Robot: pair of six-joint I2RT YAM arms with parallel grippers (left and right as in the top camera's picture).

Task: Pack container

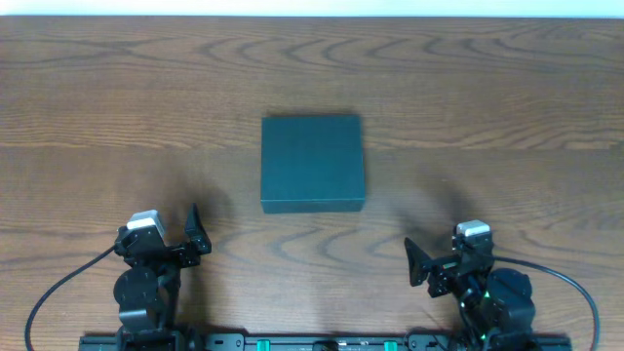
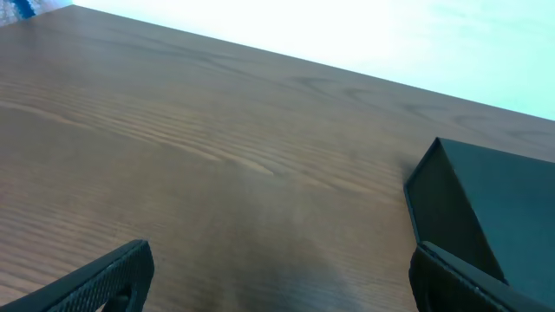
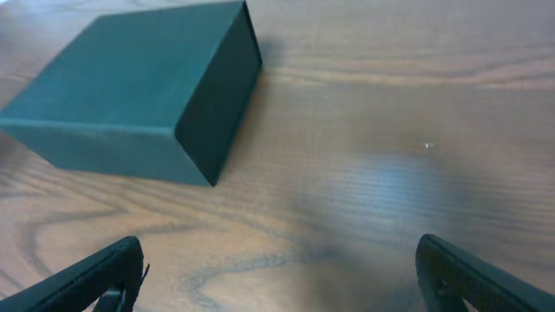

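The container (image 1: 312, 162) is a dark teal-black square box, closed, flat on the wooden table at the centre. It also shows at the right edge of the left wrist view (image 2: 486, 204) and at the upper left of the right wrist view (image 3: 139, 87). My left gripper (image 1: 193, 234) is open and empty near the front left, short of the box; its fingers frame bare wood (image 2: 277, 282). My right gripper (image 1: 417, 261) is open and empty near the front right, its fingers wide apart over bare wood (image 3: 277, 277). No snack packets are in view.
The wooden table (image 1: 487, 97) stretches to a pale wall at the far edge. The arm bases and cables sit along the front edge.
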